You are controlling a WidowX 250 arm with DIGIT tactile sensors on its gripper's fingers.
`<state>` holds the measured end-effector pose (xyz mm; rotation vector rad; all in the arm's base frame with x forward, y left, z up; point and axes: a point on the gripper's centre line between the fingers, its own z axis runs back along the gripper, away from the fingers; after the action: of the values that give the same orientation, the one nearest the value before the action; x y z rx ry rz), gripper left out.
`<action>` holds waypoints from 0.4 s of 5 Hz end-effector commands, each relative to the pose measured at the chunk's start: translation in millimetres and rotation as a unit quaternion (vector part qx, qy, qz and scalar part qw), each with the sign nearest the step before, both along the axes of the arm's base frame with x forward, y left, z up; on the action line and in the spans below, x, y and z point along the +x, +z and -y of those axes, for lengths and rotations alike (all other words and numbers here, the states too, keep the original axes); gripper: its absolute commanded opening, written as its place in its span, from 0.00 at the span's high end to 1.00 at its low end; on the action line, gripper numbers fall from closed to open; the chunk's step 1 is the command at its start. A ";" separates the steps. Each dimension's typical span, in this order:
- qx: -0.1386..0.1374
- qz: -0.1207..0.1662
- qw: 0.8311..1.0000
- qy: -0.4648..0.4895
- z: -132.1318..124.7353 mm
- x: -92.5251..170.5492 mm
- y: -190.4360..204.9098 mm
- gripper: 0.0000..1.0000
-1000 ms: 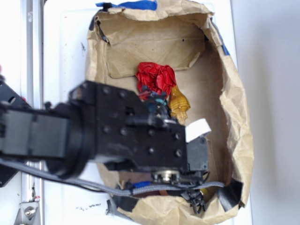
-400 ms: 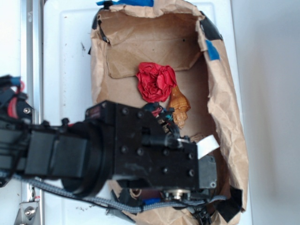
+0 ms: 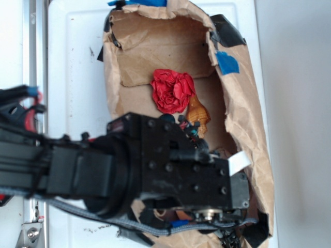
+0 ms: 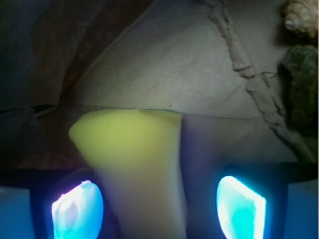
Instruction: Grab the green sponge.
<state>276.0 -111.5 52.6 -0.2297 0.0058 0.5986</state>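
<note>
In the wrist view the green sponge (image 4: 134,149), a yellow foam block, lies on the brown paper floor and reaches back between my fingers. My gripper (image 4: 159,206) is open around it. The left fingertip (image 4: 77,209) sits close against the sponge's side, while a dark gap separates the sponge from the right fingertip (image 4: 241,206). In the exterior view the black arm (image 3: 170,170) reaches into the lower part of the paper bag (image 3: 248,108) and hides both the sponge and the fingers.
A red paper flower (image 3: 173,90) and an orange-brown seashell (image 3: 198,118) lie in the bag just beyond the arm. A dark green object (image 4: 301,74) and another, pale seashell (image 4: 301,15) sit at the far right of the wrist view. The bag's right wall leans inward.
The arm has moved toward the lower right of the exterior view, deeper into the bag. The bag's right wall has folded further inward.
</note>
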 end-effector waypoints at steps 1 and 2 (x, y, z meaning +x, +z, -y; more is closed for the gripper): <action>0.012 0.026 1.000 -0.002 18.4 15.7 -0.4 0.00; 0.039 0.014 0.999 0.003 8.9 13.0 -9.3 0.00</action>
<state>282.0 -110.3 35.6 -0.1315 -0.0089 0.6020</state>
